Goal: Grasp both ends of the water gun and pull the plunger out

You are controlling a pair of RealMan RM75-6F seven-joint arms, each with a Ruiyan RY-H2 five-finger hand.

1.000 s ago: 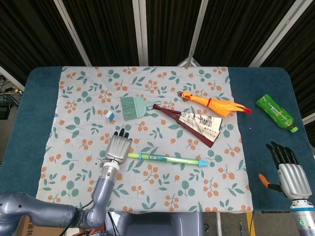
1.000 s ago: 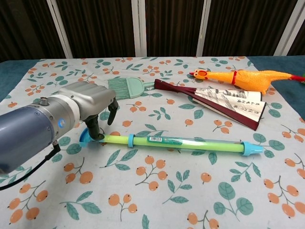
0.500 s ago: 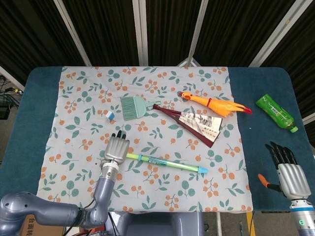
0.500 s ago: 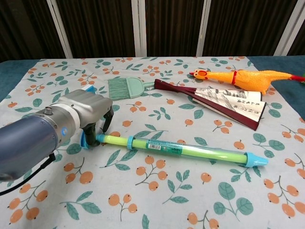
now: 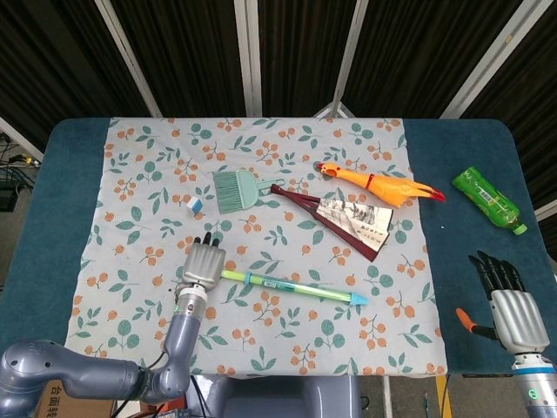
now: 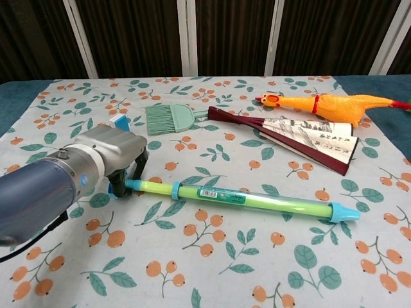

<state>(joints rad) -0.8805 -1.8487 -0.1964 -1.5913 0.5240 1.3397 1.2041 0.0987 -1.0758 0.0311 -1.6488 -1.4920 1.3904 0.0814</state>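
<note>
— Left hand (image 6: 112,157) sits at the plunger end of the water gun (image 6: 244,200), fingers curled down around the blue handle there. From the chest view it looks like a grip, though the palm hides the contact itself.

— And the gun?

— Lying flat on the flowered cloth (image 5: 157,148) near the front of the bench (image 5: 70,174), slanting from the left hand toward the robot's right, blue nozzle tip (image 6: 343,212) pointing away and free.

— The other hand?

— Right hand (image 5: 512,305) is well apart, over the bare blue bench surface at the right edge, fingers straight and spread, holding nothing. The orange piece beside it is the tip of its own thumb.

— So what does this step need?

— I'd say the right hand has to come across and wrap the barrel near the nozzle, not the tip itself, which would likely slip. Once both ends are held, pull along the barrel's own line; any sideways pull would probably bind the plunger.

— Anything in the way?

— The folded fan (image 6: 302,140) and rubber chicken (image 6: 327,105) lie behind the gun, near the nozzle end. Approaching from the front edge should keep the right hand clear of them.
</note>
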